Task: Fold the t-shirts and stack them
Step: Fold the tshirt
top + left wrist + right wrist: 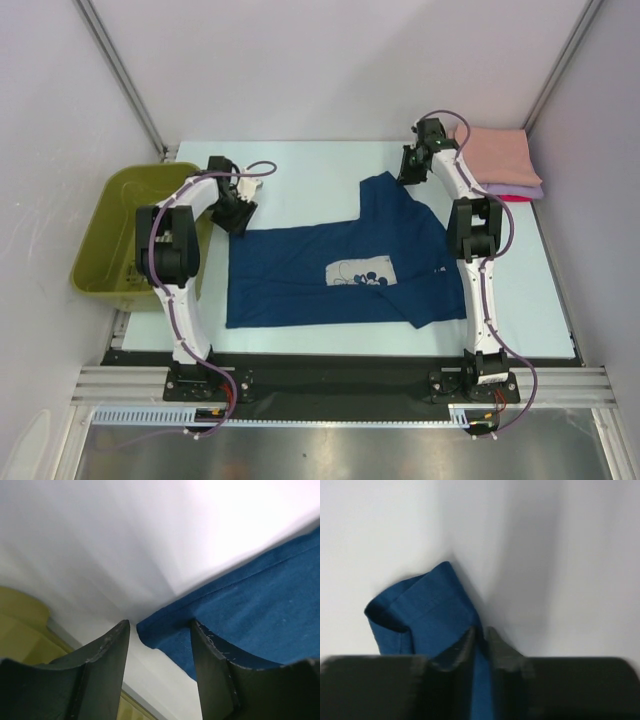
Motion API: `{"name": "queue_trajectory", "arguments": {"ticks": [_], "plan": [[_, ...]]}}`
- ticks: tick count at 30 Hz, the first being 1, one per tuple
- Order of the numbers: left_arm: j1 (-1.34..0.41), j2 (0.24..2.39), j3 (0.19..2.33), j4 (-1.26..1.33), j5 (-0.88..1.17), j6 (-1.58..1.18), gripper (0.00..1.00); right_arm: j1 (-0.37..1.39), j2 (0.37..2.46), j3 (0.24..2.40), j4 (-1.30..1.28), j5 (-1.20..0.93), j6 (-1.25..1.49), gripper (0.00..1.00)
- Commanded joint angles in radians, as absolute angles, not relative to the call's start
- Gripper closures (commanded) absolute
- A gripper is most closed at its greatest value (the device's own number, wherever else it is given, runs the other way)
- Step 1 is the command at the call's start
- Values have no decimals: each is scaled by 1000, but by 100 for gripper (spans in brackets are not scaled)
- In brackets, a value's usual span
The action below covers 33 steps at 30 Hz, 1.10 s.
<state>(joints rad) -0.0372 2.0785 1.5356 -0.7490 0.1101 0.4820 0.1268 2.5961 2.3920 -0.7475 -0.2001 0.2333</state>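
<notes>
Across the table (300, 165), navy t-shirt (300, 280) lies neck rightward; left gripper (159, 626) spread, right gripper (478, 632) seemingly pinching it.

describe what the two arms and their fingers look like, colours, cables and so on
The left arm and right arm both have slim white links joined by chunky black joints. A thin mauve cable trails loosely along each arm and loops near the wrist. The left fingers are matte black, broad at the root and tapering to curved tips, with fine pale scuffs. The right fingers are the same dark colour and wedge-shaped.

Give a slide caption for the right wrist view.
Right gripper pinching a fold of the navy t-shirt.
</notes>
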Motion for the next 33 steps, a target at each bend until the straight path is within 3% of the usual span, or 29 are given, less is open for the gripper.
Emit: {"name": "queue_trajectory", "arguments": {"ticks": [1,2,7,10,15,23,33], "plan": [[-28,2097,1559,-772,182,541,44,141,2603,2411,-745,-227,232,84],[-28,2105,1559,-769,189,548,48,141,2593,2407,-744,-230,238,98],[-28,2118,1565,-752,224,590,67,130,2504,2349,-736,-242,232,100],[-28,2096,1568,-764,280,613,100,129,2398,2269,-726,-242,218,100],[-34,1917,1462,-729,363,673,100,140,2188,2059,-724,-177,183,100],[-51,1642,1206,-696,370,876,100,163,1720,1443,-675,-146,261,100],[-61,1540,1022,-707,319,1055,100,173,1442,1024,-681,-68,347,100]]}}
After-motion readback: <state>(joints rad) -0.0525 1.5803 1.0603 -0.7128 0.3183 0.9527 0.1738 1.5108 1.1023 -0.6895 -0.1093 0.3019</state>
